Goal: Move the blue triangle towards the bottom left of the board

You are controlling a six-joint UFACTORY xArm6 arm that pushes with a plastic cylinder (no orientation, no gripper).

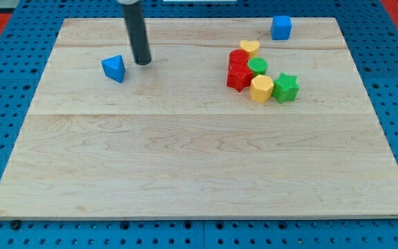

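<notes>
The blue triangle [114,68] lies on the wooden board [185,159] at the view's upper left. My tip [143,62] rests on the board just to the right of the blue triangle and slightly above it, a small gap apart. The dark rod rises from the tip to the view's top edge.
A blue cube [281,27] sits near the board's top right. A cluster right of centre holds a yellow heart [249,47], two red blocks [238,72], a green round block [258,66], a yellow block [261,88] and a green star [285,87]. Blue pegboard surrounds the board.
</notes>
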